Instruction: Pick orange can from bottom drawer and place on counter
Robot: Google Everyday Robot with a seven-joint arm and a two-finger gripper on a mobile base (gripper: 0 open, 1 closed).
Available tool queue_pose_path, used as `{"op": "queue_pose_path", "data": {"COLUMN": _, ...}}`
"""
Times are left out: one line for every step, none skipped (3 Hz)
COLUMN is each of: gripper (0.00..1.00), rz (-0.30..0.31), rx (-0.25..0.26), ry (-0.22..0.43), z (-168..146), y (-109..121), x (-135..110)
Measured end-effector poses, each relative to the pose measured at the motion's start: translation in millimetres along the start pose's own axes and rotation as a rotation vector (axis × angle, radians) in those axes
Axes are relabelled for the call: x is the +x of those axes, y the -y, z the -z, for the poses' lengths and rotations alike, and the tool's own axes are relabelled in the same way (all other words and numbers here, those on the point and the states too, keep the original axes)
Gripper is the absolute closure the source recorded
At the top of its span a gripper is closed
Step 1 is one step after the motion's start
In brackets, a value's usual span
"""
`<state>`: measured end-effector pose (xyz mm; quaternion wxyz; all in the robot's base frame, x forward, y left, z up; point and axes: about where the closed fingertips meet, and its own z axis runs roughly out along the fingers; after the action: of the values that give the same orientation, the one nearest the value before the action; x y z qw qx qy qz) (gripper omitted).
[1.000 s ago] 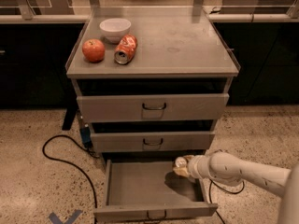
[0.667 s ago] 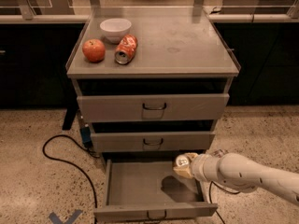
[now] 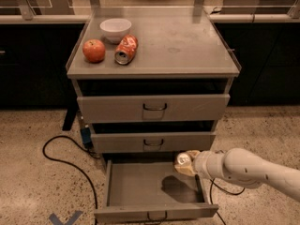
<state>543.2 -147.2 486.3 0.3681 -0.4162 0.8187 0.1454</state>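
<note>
The bottom drawer is pulled out and its grey floor shows only a dark shadow. Over its back right corner my gripper comes in from the right on a pale arm. It is shut on the orange can, whose silver top faces up between the tan fingers. Only a little of the can's dark side shows. The can hangs above the drawer floor, just below the middle drawer's front. The counter is the grey cabinet top high above.
On the counter's left stand a red apple, a white bowl and a dented orange-red can on its side. The top drawer and middle drawer are slightly open. A black cable loops over the floor at left.
The gripper with the can has risen slightly and the forearm has swung lower toward the right. The shadow on the drawer floor has shifted forward.
</note>
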Motion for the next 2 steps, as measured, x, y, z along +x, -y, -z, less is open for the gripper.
{"op": "queue_pose_path", "data": {"gripper": 1.00, "rz": -0.015, "rx": 0.035, "ry": 0.041, "z": 61.4, "y": 60.8, "x": -56.8}}
{"op": "queue_pose_path", "data": {"gripper": 1.00, "rz": 0.064, "rx": 0.085, "ry": 0.065, "z": 138.9, "y": 118.0, "x": -141.6}}
